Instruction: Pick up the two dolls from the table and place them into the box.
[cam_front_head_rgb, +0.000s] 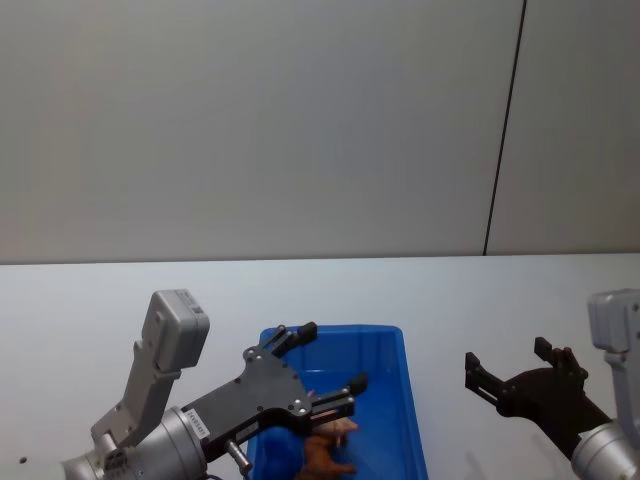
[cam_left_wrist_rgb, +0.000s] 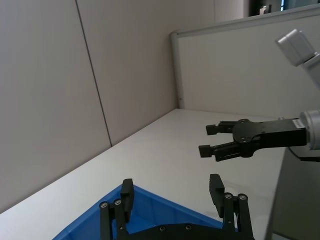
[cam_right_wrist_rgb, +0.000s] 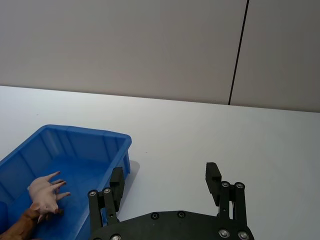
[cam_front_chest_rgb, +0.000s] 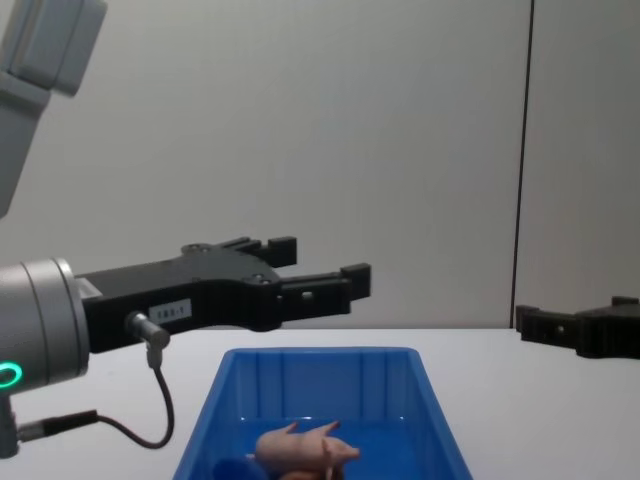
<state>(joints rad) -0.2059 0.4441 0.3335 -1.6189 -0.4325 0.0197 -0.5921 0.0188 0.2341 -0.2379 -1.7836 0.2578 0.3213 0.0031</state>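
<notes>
Pink pig doll (cam_right_wrist_rgb: 44, 194) inside blue box (cam_right_wrist_rgb: 114, 140)

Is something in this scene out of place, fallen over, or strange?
Nothing stands out. The pink doll and the brown doll lie together inside the blue box; the left gripper and the right gripper are open and empty.

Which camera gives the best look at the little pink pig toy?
The right wrist view: the pink pig lies unobstructed in the blue box, legs splayed. The chest view shows it side-on, low down. In the head view the left gripper mostly hides it.
</notes>
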